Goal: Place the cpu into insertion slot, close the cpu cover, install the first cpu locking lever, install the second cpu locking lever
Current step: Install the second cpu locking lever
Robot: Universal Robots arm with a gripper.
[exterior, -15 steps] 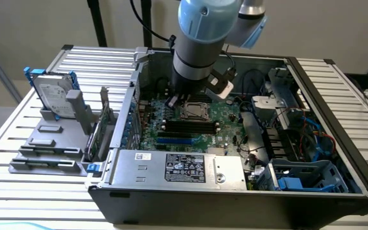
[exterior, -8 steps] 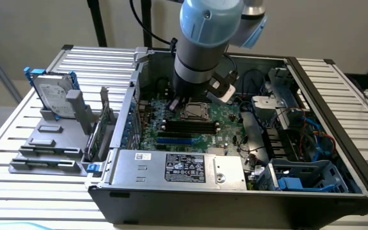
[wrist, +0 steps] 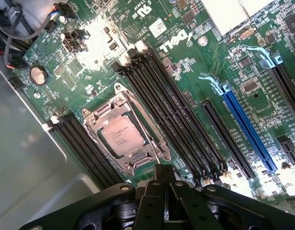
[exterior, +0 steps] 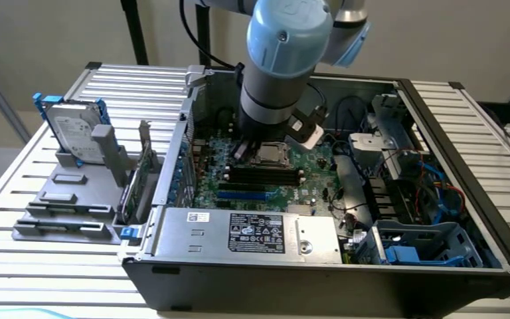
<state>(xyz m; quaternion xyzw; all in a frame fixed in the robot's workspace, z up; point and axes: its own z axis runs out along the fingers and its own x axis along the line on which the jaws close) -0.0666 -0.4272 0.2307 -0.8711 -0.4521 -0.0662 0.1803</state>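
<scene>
Closed black tool point(wrist: 164, 175) just beside silvery square metal cpu cover point(wrist: 125, 135).
Pale silvery square cpu point(wrist: 121, 136) seated under cover on green motherboard point(wrist: 195, 62).

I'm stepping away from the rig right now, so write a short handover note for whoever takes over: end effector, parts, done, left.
End effector: shut, holding nothing, hovering just above the edge of the socket.
Parts: the cpu lies flat in the insertion slot on the green motherboard, between the black memory slots. The cpu cover frames the chip and looks lowered over it.
Done: cpu seated; cover appears closed.
Left: a thin lever runs along the socket's side by the end effector; whether it is latched I cannot tell. Check both locking levers.
</scene>
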